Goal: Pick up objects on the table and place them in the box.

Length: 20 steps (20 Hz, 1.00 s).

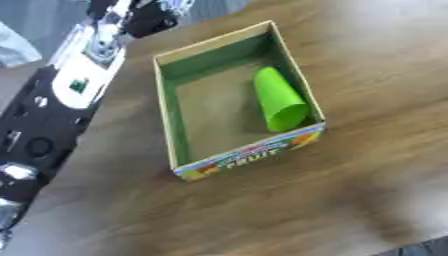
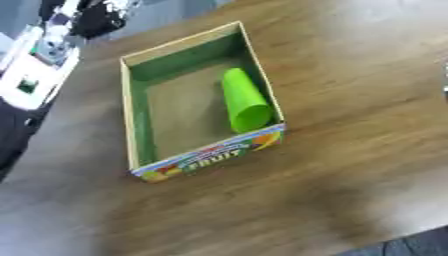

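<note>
The robot's black-and-silver left arm (image 1: 52,95) runs up the left of the open cardboard box with green inner walls (image 1: 171,120) on the wooden table (image 1: 367,75). Its hand shows blurred at the top, wide open. A lime-green plastic cup (image 1: 278,99) lies on its side inside the box against the right wall, apparently already delivered.

"FRUIT" reads, right way up, on the box's (image 1: 254,152) colourful near wall

The left arm (image 1: 61,95) runs along the view's left edge from about seven o'clock up toward eleven, black with white and silver sections. Its hand (image 1: 144,17) shows at the top, blurred but wide open. The right arm is out of view.
</note>
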Each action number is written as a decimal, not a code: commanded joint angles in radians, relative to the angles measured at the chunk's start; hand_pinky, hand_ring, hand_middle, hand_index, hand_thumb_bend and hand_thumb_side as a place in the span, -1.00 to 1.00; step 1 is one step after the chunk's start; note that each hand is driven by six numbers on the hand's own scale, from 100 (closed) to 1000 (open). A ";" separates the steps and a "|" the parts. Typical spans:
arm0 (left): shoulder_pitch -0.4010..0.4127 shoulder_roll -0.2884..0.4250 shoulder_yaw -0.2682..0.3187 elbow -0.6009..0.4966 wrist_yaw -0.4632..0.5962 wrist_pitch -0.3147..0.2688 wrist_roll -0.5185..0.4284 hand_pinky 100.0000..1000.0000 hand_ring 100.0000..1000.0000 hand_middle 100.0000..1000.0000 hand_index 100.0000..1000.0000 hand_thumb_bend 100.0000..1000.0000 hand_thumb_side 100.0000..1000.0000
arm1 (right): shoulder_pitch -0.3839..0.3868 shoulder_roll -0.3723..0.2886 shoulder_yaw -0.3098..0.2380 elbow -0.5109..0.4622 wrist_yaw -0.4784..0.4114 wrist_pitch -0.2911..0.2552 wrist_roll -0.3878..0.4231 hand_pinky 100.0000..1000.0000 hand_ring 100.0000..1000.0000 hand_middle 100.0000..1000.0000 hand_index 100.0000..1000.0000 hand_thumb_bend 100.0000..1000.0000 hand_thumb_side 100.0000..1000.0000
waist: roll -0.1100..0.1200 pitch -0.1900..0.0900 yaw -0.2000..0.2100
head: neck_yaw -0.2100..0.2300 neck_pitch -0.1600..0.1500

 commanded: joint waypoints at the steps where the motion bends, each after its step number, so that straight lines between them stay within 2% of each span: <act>1: 0.066 0.079 0.046 -0.169 0.159 -0.006 0.048 -0.21 0.23 0.36 0.59 -0.90 1.00 | -0.002 -0.004 -0.003 -0.013 -0.008 0.018 0.001 -0.22 0.47 0.55 0.68 -1.00 1.00 | -0.011 -0.015 0.028 | -0.023 0.000; 2: 0.101 0.079 0.068 -0.219 0.192 -0.013 0.070 -0.19 0.25 0.38 0.61 -0.98 0.87 | 0.001 0.001 -0.003 -0.013 -0.009 0.023 -0.002 -0.22 0.47 0.55 0.68 -1.00 1.00 | -0.014 -0.015 0.047 | -0.028 0.000; 5: 0.150 0.048 0.117 -0.265 0.214 -0.072 0.112 -0.09 0.33 0.45 0.67 -0.95 0.88 | 0.013 0.022 -0.002 -0.013 -0.013 0.028 -0.009 -0.20 0.49 0.55 0.68 -1.00 1.00 | -0.023 -0.015 0.095 | -0.035 0.000; 6: 0.158 0.019 0.131 -0.268 0.211 -0.108 0.125 0.02 0.41 0.52 0.71 -0.87 0.86 | 0.020 0.034 -0.002 -0.013 -0.016 0.028 -0.014 -0.18 0.51 0.55 0.68 -1.00 1.00 | -0.027 -0.014 0.117 | -0.030 0.000; 7: 0.164 -0.006 0.143 -0.269 0.204 -0.142 0.136 0.09 0.46 0.57 0.73 -0.77 0.97 | 0.024 0.043 -0.001 -0.013 -0.017 0.026 -0.018 -0.16 0.52 0.56 0.68 -1.00 1.00 | -0.029 -0.014 0.133 | -0.025 0.000; 8: 0.170 -0.043 0.160 -0.270 0.189 -0.181 0.148 0.16 0.52 0.62 0.74 -0.76 0.84 | 0.030 0.054 -0.001 -0.013 -0.018 0.023 -0.024 -0.14 0.53 0.56 0.68 -1.00 1.00 | -0.032 -0.013 0.156 | -0.023 0.000; 9: 0.178 -0.074 0.170 -0.270 0.170 -0.212 0.157 0.26 0.60 0.72 0.79 -0.82 0.87 | 0.033 0.061 -0.002 -0.013 -0.017 0.020 -0.030 -0.12 0.54 0.57 0.68 -1.00 1.00 | -0.033 -0.012 0.171 | -0.024 0.000; 11: 0.195 -0.139 0.185 -0.271 0.132 -0.254 0.163 0.35 0.66 0.79 0.86 -0.72 0.89 | 0.040 0.075 -0.001 -0.013 -0.012 0.013 -0.043 -0.10 0.55 0.58 0.68 -1.00 1.00 | -0.037 -0.008 0.199 | -0.032 0.000; 13: 0.206 -0.197 0.196 -0.271 0.106 -0.274 0.171 0.40 0.70 0.82 0.92 -0.50 0.96 | 0.046 0.087 0.002 -0.013 -0.009 0.006 -0.053 -0.09 0.58 0.61 0.69 -1.00 1.00 | -0.041 -0.002 0.220 | -0.036 0.000; 15: 0.211 -0.247 0.201 -0.271 0.090 -0.290 0.181 0.41 0.71 0.83 0.94 -0.44 0.98 | 0.056 0.103 0.007 -0.013 -0.009 0.001 -0.056 -0.09 0.60 0.62 0.69 -1.00 1.00 | -0.045 0.004 0.234 | -0.040 0.000; 16: 0.211 -0.270 0.202 -0.271 0.085 -0.297 0.184 0.49 0.75 0.86 1.00 -0.34 1.00 | 0.061 0.111 0.011 -0.013 -0.012 -0.004 -0.057 -0.01 0.70 0.68 0.71 -1.00 1.00 | -0.048 0.008 0.240 | -0.039 0.000; 20: 0.207 -0.344 0.193 -0.271 0.068 -0.324 0.189 0.51 0.76 0.88 1.00 -0.34 1.00 | 0.085 0.137 0.024 -0.013 -0.024 -0.037 -0.052 0.04 0.78 0.78 0.77 -1.00 1.00 | -0.056 0.026 0.251 | -0.032 0.000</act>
